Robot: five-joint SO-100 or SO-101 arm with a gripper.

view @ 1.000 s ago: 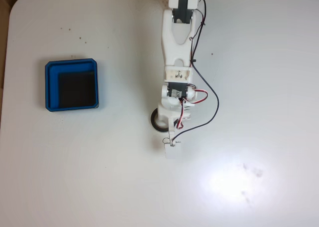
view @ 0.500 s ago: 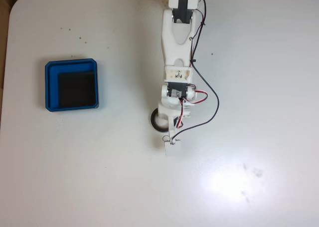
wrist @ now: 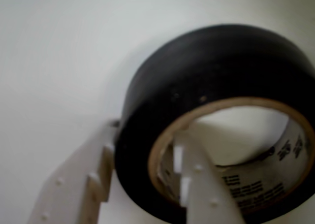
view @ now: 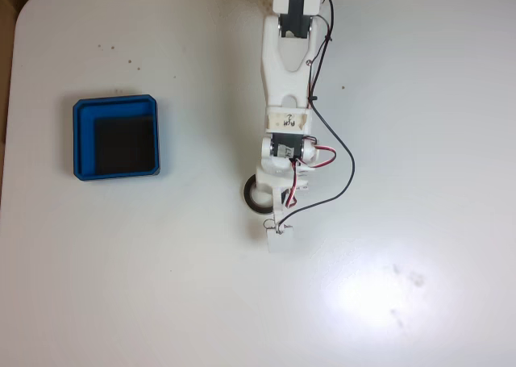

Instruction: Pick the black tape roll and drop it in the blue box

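Observation:
The black tape roll (view: 250, 196) lies on the white table, half covered by my arm's wrist in the fixed view. In the wrist view the tape roll (wrist: 197, 81) is close up, a black band with a tan inner rim. My gripper (wrist: 145, 143) straddles its wall, with one finger (wrist: 93, 179) against the outer band and the other finger (wrist: 197, 184) inside the ring, pinching it. In the fixed view my gripper (view: 268, 198) sits over the roll. The blue box (view: 81, 141) stands far to the left, its dark floor bare.
My white arm (view: 289, 77) reaches down from the table's top edge, with black and red cables (view: 343, 153) looping out on its right. The table's rounded corner is at the upper left. White tabletop stretches between the roll and the box.
The white block at the arm's tip has crept slightly up the fixed view toward the roll. The roll and the box stay where they were.

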